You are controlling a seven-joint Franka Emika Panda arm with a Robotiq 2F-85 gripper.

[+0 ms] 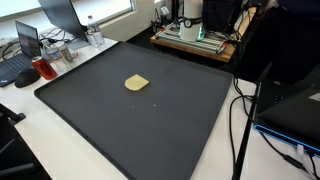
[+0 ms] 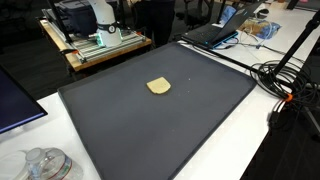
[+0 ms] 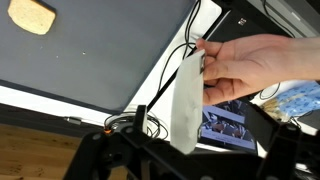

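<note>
Dark mat (image 1: 90,110) holds tan wedge (image 1: 136,83); hand (image 3: 250,65) dangles white cloth (image 3: 185,100) before spread pincer (image 3: 190,162).

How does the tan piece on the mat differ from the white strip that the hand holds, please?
The tan piece is small and rounded; the white strip is long and narrow. The piece lies flat on the mat; the strip hangs from a hand, past the mat's edge. Both look thin.

The wrist view's top edge cuts off part of the tan piece (image 3: 30,16).
</note>
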